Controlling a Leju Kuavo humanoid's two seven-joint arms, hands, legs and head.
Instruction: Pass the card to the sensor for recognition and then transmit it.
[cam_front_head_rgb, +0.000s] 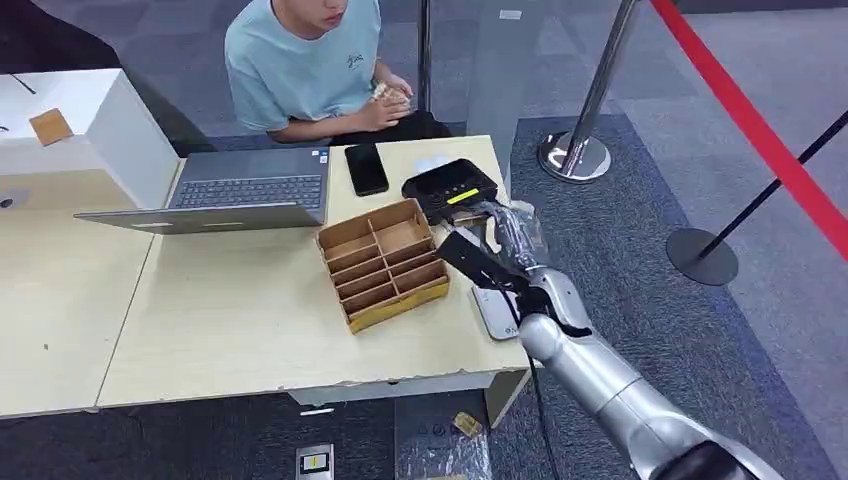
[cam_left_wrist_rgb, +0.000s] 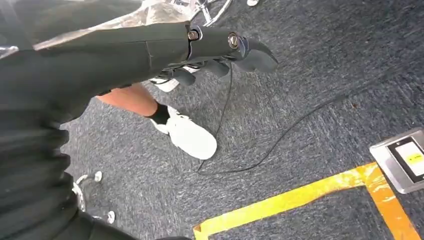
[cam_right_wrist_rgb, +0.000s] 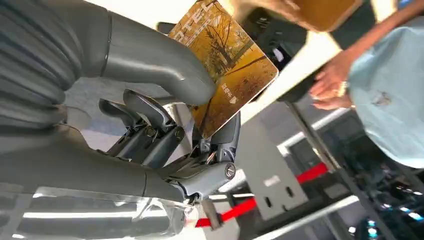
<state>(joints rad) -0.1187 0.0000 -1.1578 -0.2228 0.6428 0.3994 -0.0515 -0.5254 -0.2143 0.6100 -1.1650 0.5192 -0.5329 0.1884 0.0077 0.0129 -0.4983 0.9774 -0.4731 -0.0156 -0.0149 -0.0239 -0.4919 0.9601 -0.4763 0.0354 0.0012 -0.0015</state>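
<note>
My right hand (cam_front_head_rgb: 490, 262) hovers over the right end of the table (cam_front_head_rgb: 230, 320), just in front of the black controller (cam_front_head_rgb: 450, 188) with its yellow-green strip. In the right wrist view the thumb (cam_right_wrist_rgb: 160, 65) and a finger pinch a golden card (cam_right_wrist_rgb: 230, 70) printed with autumn trees, and the dark controller (cam_right_wrist_rgb: 280, 35) lies just beyond the card's edge. My left hand (cam_left_wrist_rgb: 220, 50) hangs over the carpet, fingers loosely curved, holding nothing.
A divided cardboard box (cam_front_head_rgb: 383, 263) sits left of my right hand, and a flat grey pad (cam_front_head_rgb: 495, 312) lies under it. A laptop (cam_front_head_rgb: 240, 190) and a phone (cam_front_head_rgb: 366, 168) are farther back. A person (cam_front_head_rgb: 310, 60) sits behind the table. Stanchions (cam_front_head_rgb: 575, 155) stand to the right.
</note>
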